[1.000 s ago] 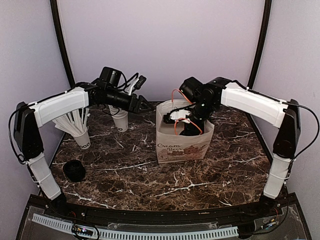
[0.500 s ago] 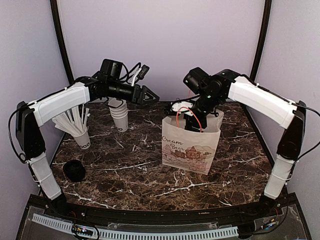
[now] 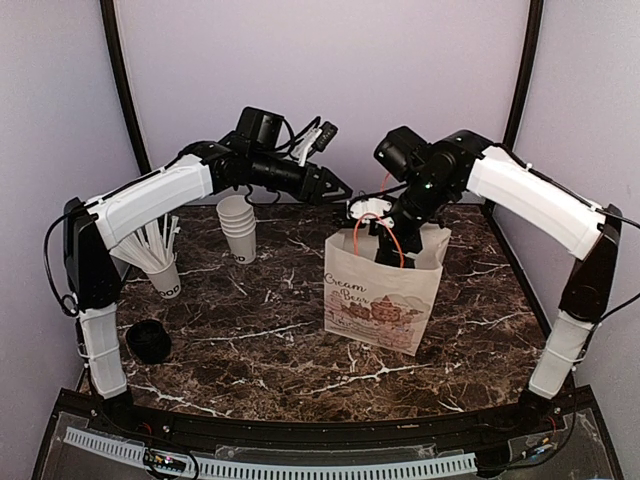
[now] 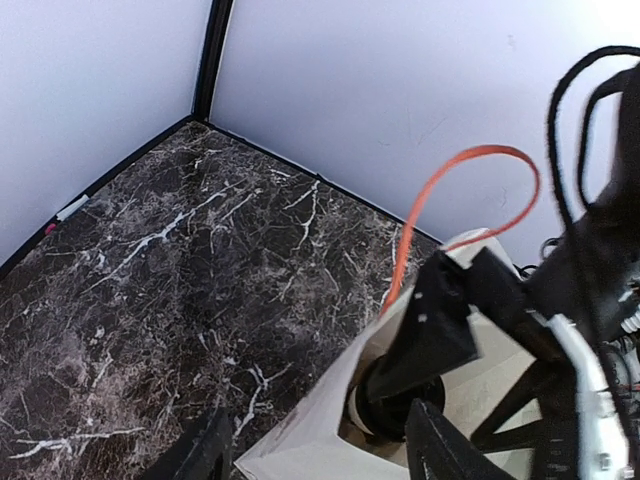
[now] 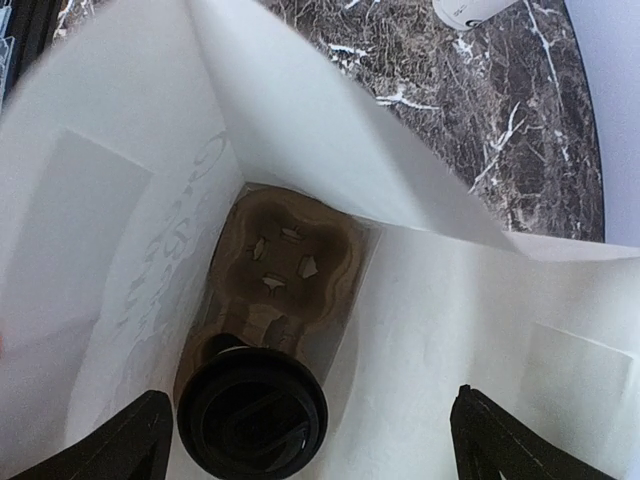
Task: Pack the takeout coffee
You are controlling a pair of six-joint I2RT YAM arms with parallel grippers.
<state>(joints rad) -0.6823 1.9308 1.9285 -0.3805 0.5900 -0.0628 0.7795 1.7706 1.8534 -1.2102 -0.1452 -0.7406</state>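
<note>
The takeout coffee (image 5: 252,415) stands inside the white paper bag (image 3: 385,290), and only its round black lid shows. It sits in one end of a brown cardboard cup carrier (image 5: 290,260) on the bag's floor. My right gripper (image 3: 385,232) reaches into the bag's mouth from above, wide open (image 5: 315,440), with the lid just inside its left finger. My left gripper (image 3: 338,188) hovers at the bag's back left rim, open. In the left wrist view its fingers (image 4: 320,455) straddle the bag's corner (image 4: 330,425), and the coffee lid (image 4: 400,405) peeks out behind the right gripper's finger.
A stack of nested white cups (image 3: 238,228) stands at the back left. A white cup holding paper-wrapped straws (image 3: 160,265) sits further left. Black lids (image 3: 148,340) lie near the front left. An orange bag handle (image 3: 385,245) loops at the right wrist over the bag.
My left arm has swung right, from over the cup stack to the bag's rim. The bag has shifted right and toward the front and now leans, with the right gripper still in it.
</note>
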